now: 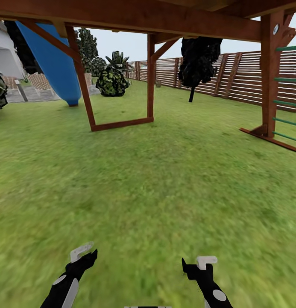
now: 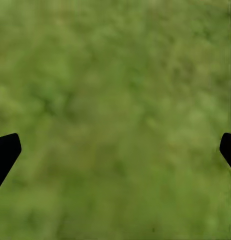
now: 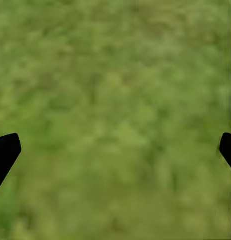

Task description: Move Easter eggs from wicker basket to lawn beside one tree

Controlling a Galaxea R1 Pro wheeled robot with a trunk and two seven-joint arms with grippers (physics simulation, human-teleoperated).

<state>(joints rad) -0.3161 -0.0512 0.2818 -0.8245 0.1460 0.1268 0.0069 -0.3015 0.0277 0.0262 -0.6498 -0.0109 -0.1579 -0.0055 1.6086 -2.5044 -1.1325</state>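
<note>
The lawn (image 1: 165, 171) spreads out ahead of me as short mottled green grass. The Easter eggs and the wicker basket are out of view. My left gripper (image 1: 83, 256) and right gripper (image 1: 194, 264) hang low over the grass at the near edge, both open with nothing between their fingers. In the left wrist view the left gripper (image 2: 115, 150) has its dark fingertips (image 2: 6, 150) spread wide over bare lawn (image 2: 115, 100). The right gripper (image 3: 115, 150) looks the same over bare lawn (image 3: 115, 100). A dark green leafy tree (image 1: 87, 45) rises behind the slide, its trunk hidden.
A brown wooden play frame (image 1: 150, 72) spans overhead, with posts ahead and a green-runged ladder (image 1: 288, 102) at right. A blue slide (image 1: 58, 64) stands at far left. Beyond are a round bush (image 1: 111, 81), a black-trunked tree (image 1: 199, 60) and a slatted fence (image 1: 246, 77).
</note>
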